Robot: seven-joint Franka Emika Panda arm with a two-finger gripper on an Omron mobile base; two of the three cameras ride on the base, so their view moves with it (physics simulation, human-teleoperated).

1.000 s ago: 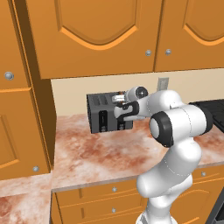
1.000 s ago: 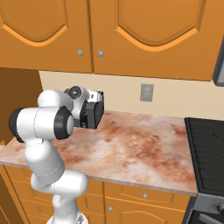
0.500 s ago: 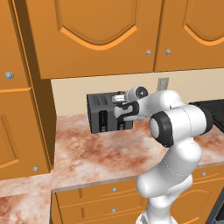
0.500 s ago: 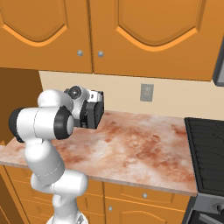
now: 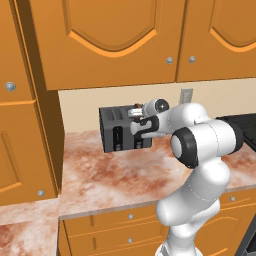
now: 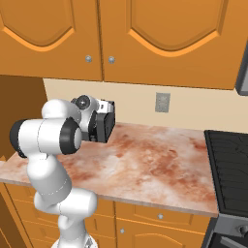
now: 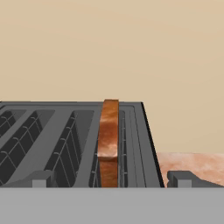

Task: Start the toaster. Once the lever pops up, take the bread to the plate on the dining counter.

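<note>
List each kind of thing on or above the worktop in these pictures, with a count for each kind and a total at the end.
Toaster: 1
Bread: 1
Wall socket: 1
Stove: 1
Gripper: 1
Total: 5

Toaster (image 5: 119, 131): dark grey box with black vertical front panels, standing at the back of the table against the beige wall, under the upper cabinets.
Table (image 5: 110, 175): reddish-brown and white marbled stone, running left to right, bare in front of the toaster.
Arm (image 5: 200, 150): white with dark joints, rising from the lower right and bending left toward the toaster.
Gripper (image 5: 137, 120): at the toaster's right front corner, near its top; how the jaws stand is not clear here.
Upper cabinets (image 5: 115, 40): orange wood doors with small round knobs.
Wall outlet (image 5: 186, 95): grey plate just above the arm.
Lower drawers (image 5: 120, 225): orange fronts below the table edge.
</note>
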